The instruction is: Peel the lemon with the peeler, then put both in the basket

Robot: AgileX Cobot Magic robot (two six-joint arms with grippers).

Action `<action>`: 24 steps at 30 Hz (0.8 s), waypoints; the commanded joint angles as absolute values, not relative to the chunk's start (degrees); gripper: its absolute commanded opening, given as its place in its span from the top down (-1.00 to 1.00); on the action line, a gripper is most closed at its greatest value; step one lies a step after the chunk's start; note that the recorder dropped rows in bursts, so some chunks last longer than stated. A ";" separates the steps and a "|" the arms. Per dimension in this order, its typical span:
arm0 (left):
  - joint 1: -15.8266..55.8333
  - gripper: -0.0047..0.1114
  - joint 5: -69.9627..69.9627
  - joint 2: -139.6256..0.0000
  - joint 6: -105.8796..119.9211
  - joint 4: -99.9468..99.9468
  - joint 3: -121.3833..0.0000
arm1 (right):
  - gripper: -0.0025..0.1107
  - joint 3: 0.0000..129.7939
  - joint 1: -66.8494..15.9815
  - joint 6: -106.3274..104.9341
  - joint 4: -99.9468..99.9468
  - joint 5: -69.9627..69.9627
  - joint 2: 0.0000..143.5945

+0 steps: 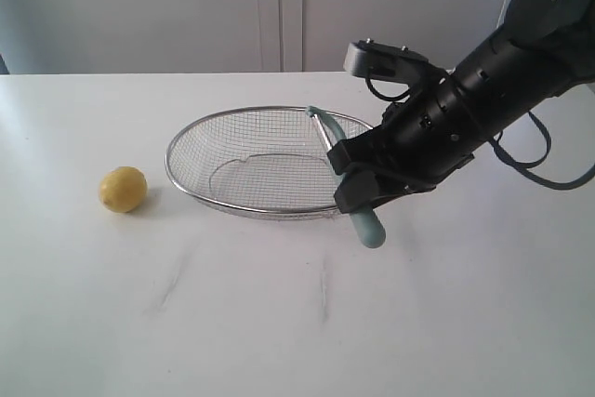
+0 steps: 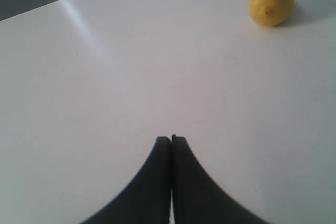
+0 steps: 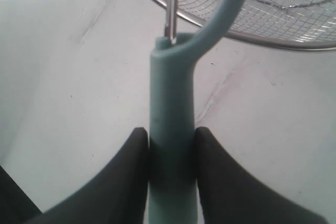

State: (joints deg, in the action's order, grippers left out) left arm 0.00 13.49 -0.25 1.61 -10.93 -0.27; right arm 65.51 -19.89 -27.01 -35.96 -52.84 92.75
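The yellow lemon (image 1: 123, 189) rests on the white table left of the wire-mesh basket (image 1: 186, 174); the left wrist view shows the lemon (image 2: 270, 1) too, well away from my left gripper (image 2: 171, 139), which is shut and empty. My right gripper (image 1: 353, 181) is shut on the pale teal handle of the peeler (image 1: 370, 228) at the basket's right rim. The peeler's head (image 1: 325, 123) and metal blade lean over that rim. In the right wrist view the peeler's handle (image 3: 171, 108) sits clamped between both black fingers (image 3: 128, 182) of the right gripper (image 3: 171, 135), with the basket's rim (image 3: 252, 38) beyond.
The table (image 1: 279, 323) is white with faint scuff marks in front of the basket. A pale wall stands behind the table's far edge. The left arm does not show in the exterior view.
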 commanded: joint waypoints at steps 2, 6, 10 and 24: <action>0.15 0.92 12.61 0.00 1.36 -10.76 0.00 | 0.96 65.89 -19.40 -27.64 -36.37 -52.62 92.06; 0.15 0.92 8.39 0.00 0.00 -10.41 0.00 | 0.96 65.89 -19.40 -27.64 -36.37 -52.64 92.06; 0.15 0.92 1.07 0.00 0.00 -10.41 0.00 | 0.96 65.89 -19.40 -27.64 -36.37 -52.39 92.06; 0.15 0.92 -1.78 0.00 -2.52 -10.41 0.00 | 0.96 65.89 -19.40 -27.64 -36.37 -52.50 92.06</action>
